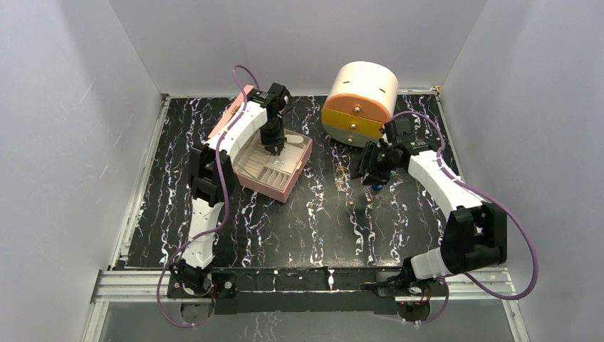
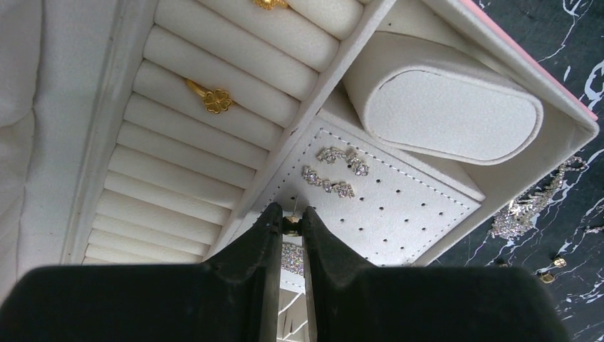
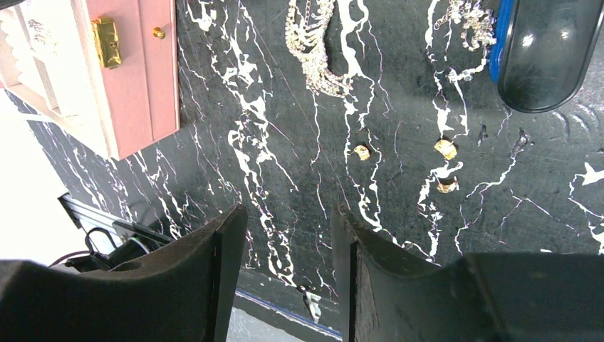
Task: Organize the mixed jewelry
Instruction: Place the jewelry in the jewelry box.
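Because the left gripper fills the near edge of its own view, we begin there. Its fingers are drawn narrow, almost touching, and appear to pinch a tiny gold stud over the open pink box. Just beyond, at one o'clock, lies the perforated panel with two sparkling earrings on it. At eleven o'clock a gold flower ring sits between the ring rolls, and at two o'clock there is a padded cushion.

The right gripper hangs part open and empty over the marbled table. Past its fingertips, at two to three o'clock, three loose gold pieces lie apart from one another. Farther off, a silver chain lies at twelve and the blue object at two.

We judge these pieces to be light, hard and slick, apt to skid or flip under a finger. We would close the very fingertips across each piece's broadest part, squarely from above. The chain looks limp and would likely drape and snag, so we would lift it near its middle.

The stud is mostly buried between the pads, so we cannot tell its shape. Something glittering below the left fingers is half covered. A gold item at twelve o'clock is cut off by the frame, as is the blue object. From the top camera the jewelry is too small for us to tell apart.
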You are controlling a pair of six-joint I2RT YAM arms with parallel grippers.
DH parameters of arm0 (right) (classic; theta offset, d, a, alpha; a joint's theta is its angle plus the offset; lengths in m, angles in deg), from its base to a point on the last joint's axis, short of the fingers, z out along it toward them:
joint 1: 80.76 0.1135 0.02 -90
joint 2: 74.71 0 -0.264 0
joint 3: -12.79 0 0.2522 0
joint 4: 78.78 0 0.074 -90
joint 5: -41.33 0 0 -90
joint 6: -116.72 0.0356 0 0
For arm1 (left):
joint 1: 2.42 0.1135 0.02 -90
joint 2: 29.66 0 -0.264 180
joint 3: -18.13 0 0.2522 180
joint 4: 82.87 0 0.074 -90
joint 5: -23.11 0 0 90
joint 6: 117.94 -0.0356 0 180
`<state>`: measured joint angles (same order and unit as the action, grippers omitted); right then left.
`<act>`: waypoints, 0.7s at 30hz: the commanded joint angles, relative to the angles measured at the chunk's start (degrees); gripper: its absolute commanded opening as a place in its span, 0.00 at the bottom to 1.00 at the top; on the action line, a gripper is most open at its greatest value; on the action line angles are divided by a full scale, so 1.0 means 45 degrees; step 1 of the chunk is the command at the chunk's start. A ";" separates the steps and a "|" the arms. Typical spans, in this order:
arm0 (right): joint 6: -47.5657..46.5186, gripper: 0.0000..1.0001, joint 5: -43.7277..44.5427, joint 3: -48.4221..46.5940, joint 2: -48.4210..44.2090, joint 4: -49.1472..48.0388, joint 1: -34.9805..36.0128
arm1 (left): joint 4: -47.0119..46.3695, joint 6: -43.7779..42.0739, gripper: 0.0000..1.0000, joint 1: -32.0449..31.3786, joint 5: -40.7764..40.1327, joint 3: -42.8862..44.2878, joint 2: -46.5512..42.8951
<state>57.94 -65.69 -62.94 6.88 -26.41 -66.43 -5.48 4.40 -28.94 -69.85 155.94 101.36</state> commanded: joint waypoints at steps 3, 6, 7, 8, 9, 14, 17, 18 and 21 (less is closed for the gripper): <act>-0.0200 0.56 0.0011 0.0082 -0.0495 -0.0313 0.0038 | 0.0179 0.0037 0.05 -0.0239 -0.0236 -0.0293 -0.0699; -0.0200 0.56 0.0004 0.0081 -0.0494 -0.0299 0.0035 | 0.0241 0.0076 0.05 -0.0239 -0.0586 -0.0320 -0.0668; -0.0200 0.56 -0.0004 0.0081 -0.0493 -0.0299 0.0036 | 0.0276 0.0106 0.05 -0.0239 -0.0681 -0.0320 -0.0672; -0.0210 0.56 0.0005 0.0071 -0.0502 -0.0299 0.0034 | 0.0346 0.0117 0.05 -0.0239 -0.0750 -0.0289 -0.0665; -0.0218 0.56 0.0023 0.0080 -0.0528 -0.0299 0.0028 | 0.0436 0.0118 0.05 -0.0239 -0.0824 -0.0224 -0.0645; -0.0195 0.56 0.0013 0.0114 -0.0531 -0.0318 0.0029 | 0.0783 0.0128 0.05 -0.0239 -0.0912 -0.0056 -0.0788; -0.0200 0.56 -0.0008 0.0130 -0.0541 -0.0333 0.0022 | 0.0854 0.0138 0.05 -0.0239 -0.0887 -0.0010 -0.0908; -0.0200 0.56 0.0009 0.0136 -0.0542 -0.0337 0.0027 | 0.0824 0.0128 0.05 -0.0239 -0.0876 -0.0052 -0.0946; -0.0200 0.56 -0.0026 0.0158 -0.0532 -0.0338 0.0024 | 0.0859 0.0138 0.05 -0.0239 -0.0712 -0.0004 -0.0923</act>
<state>57.92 -65.69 -62.94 6.31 -26.43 -66.43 -5.59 4.70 -29.66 -72.45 155.57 101.04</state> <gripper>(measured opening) 0.558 0.126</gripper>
